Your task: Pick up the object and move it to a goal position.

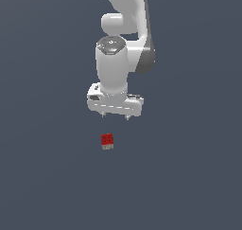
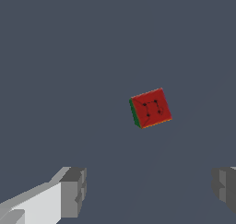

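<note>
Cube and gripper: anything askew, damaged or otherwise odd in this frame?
Nothing stands out. The cube sits intact on the plain surface, red face up, apart from the gripper, which hangs above it with fingers spread wide. In the wrist view the cube is turned at an angle to the fingers, not squared up.

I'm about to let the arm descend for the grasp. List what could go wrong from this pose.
1. The small red-topped cube does not sit between the white tool's grey fingers in the wrist view, so a straight descent could miss or clip it.
2. The cube lies turned relative to the fingers; closing may catch corners and twist it.
3. It is tiny beside the tool, so a nudge could knock it away.
</note>
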Robot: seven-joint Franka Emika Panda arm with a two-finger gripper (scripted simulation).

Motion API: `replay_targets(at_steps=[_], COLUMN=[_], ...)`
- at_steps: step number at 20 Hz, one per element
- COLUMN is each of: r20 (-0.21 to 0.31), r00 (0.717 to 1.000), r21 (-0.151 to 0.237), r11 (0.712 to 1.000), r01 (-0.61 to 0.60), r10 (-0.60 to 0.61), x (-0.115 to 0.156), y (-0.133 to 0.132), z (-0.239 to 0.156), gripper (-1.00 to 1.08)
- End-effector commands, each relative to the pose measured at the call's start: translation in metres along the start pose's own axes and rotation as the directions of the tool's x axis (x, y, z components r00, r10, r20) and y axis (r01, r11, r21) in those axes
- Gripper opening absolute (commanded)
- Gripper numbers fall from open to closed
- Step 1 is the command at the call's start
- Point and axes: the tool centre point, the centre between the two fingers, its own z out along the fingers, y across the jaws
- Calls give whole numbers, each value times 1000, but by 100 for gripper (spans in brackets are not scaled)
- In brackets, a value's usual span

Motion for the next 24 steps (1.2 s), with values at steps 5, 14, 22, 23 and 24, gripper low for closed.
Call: replay_targets(at_steps=[5,14,22,23,24], r20=[10,25,31,31,31], r00=[986,903,773,753,733], r21=[4,-1,-12,-14,-16], r11=[986,903,773,754,734], r01=[-167,-429,-634,-657,-679], r10=[167,429,634,657,679], x=[7,17,25,26,27], y=[4,12,19,20,20], z=[14,36,56,59,61], gripper=[100,100,100,100,100])
